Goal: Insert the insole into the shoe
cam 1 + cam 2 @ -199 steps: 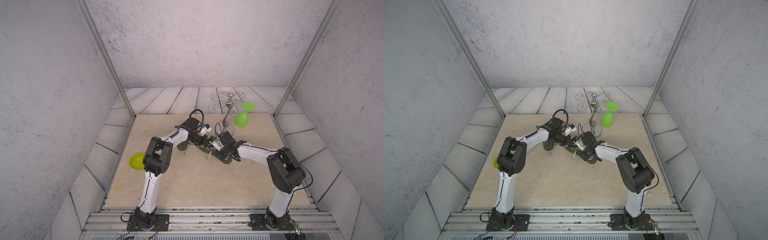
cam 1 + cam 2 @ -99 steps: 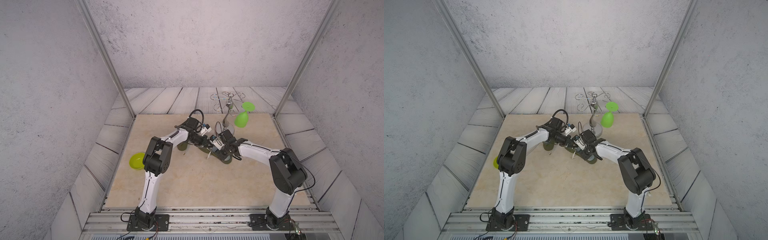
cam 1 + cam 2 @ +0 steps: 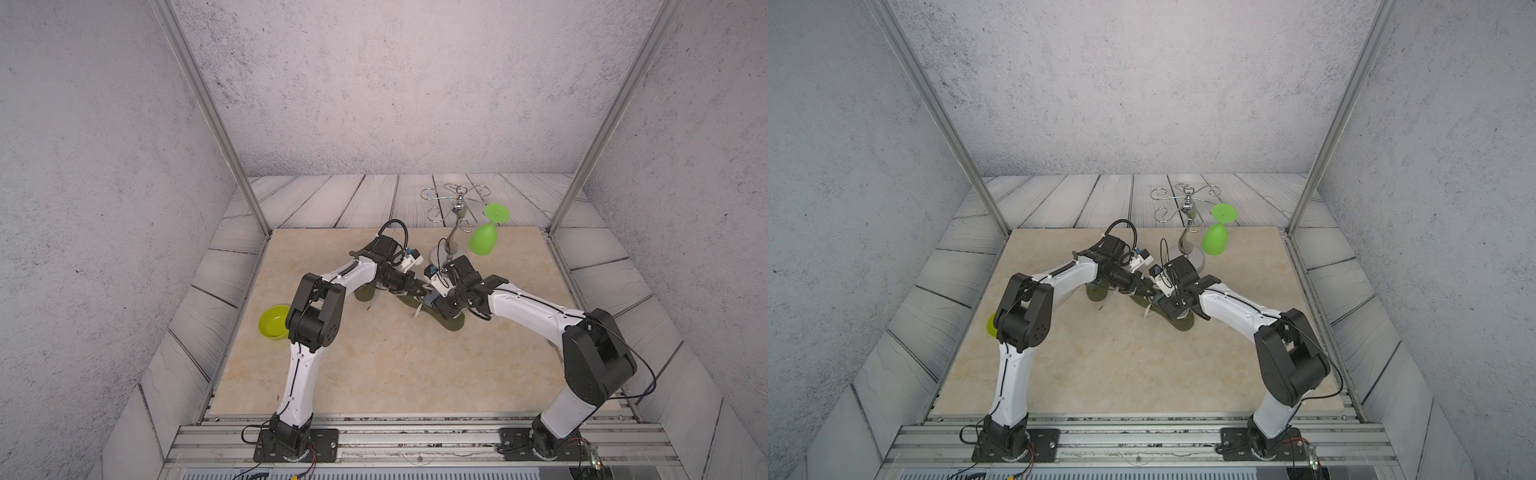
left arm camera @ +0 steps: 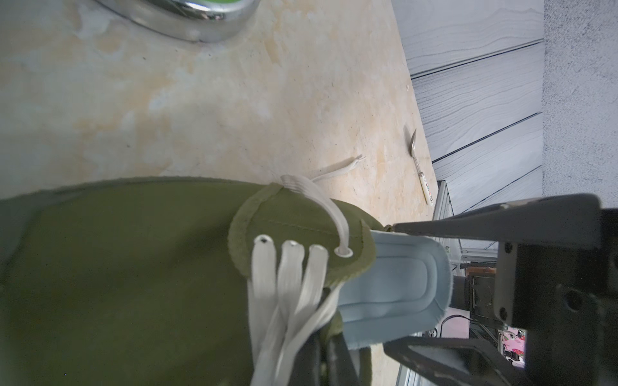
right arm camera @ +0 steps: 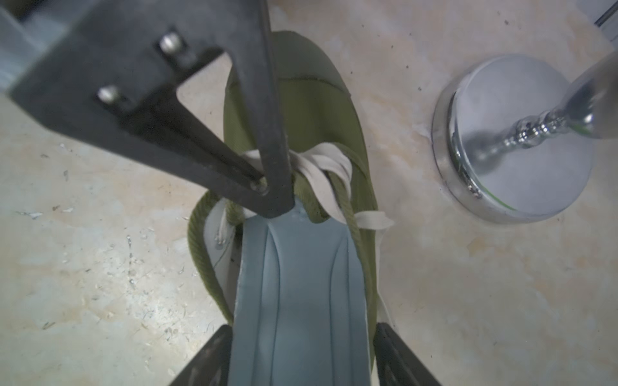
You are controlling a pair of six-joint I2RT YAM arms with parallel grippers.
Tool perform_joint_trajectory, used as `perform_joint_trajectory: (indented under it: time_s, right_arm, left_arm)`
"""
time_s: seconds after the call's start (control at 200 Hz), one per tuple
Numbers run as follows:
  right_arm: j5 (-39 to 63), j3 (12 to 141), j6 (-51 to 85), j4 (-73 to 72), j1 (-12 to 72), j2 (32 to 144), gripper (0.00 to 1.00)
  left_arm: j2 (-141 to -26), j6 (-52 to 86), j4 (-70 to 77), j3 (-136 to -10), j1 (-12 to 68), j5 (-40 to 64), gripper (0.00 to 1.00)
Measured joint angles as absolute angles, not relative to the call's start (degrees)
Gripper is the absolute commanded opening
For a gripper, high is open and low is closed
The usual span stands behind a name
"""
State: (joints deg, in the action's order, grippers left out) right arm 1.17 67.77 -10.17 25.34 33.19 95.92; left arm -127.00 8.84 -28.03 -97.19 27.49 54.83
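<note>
The right gripper (image 5: 304,329) has its fingers (image 5: 214,354) spread, one on each side of the pale blue insole (image 5: 301,284). I can't tell whether the pads brush its edges. The left gripper (image 5: 267,197) has its fingers (image 5: 264,133) pressed together at the throat of the olive sneaker (image 5: 301,100). They seem to nip the tongue edge by the white laces (image 4: 287,284), though what sits between the pads is hidden.

The insole is only partly in. Its front goes under the tongue, while its heel end (image 4: 394,287) juts out over the collar between the right fingers. With nothing clamping it, I'd worry the foam could spring or slide back out.

A push from behind might also buckle it, or fold the forefoot under itself where the lacing is tight. If the left pinch slips, the tongue would likely drop onto the insole and block the way. A loose lace end (image 4: 337,170) lies on the table beside the shoe and could get dragged in underneath.

The two grippers are nearly touching in both top views, so a small misjudged move could knock fingers together.

The sneaker (image 3: 451,322) lies mid-table, toe towards the far left. Near it on the far side is the chrome base (image 5: 511,140) of the stemware rack (image 3: 455,212), with a green wine glass (image 3: 483,241) hanging from it. A hard shove could skid the shoe that way and jolt the glass.
</note>
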Motion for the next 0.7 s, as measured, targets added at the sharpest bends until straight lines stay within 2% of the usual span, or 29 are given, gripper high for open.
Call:
perform_joint_trajectory:
  time_s: [0.225,0.295,0.345,0.415,0.485,0.56,0.621,0.701]
  right_arm:
    - [1.58,70.81,-8.99,30.09,33.19,95.55,0.66]
    - [1.87,72.12,-8.29,32.34,33.19,95.11,0.56]
    - [2.0,72.55,-7.4,33.5,33.19,94.37,0.43]
    - [2.26,72.64,-6.31,34.96,33.19,93.14,0.31]
    - [2.87,72.62,-5.37,36.16,33.19,92.44,0.23]
    - [3.66,72.34,-4.71,36.67,33.19,92.44,0.25]
    - [4.4,71.57,-4.21,37.01,33.19,92.44,0.38]
    - [4.89,70.26,-3.27,37.5,33.21,92.44,0.43]
  left_arm:
    - [-127.0,8.86,-28.05,-97.21,27.49,54.83,0.0]
    - [-127.0,8.86,-28.08,-97.21,27.49,54.81,0.0]
    - [-127.0,8.86,-28.1,-97.21,27.49,54.81,0.0]
    - [-127.0,8.84,-28.16,-97.21,27.49,54.81,0.0]
    - [-127.0,8.84,-28.27,-97.21,27.49,54.81,0.0]
    - [-127.0,8.84,-28.38,-97.23,27.49,54.78,0.0]
    - [-127.0,8.84,-28.49,-97.23,27.49,54.78,0.0]
    - [-127.0,8.84,-28.49,-97.25,27.49,54.81,0.0]
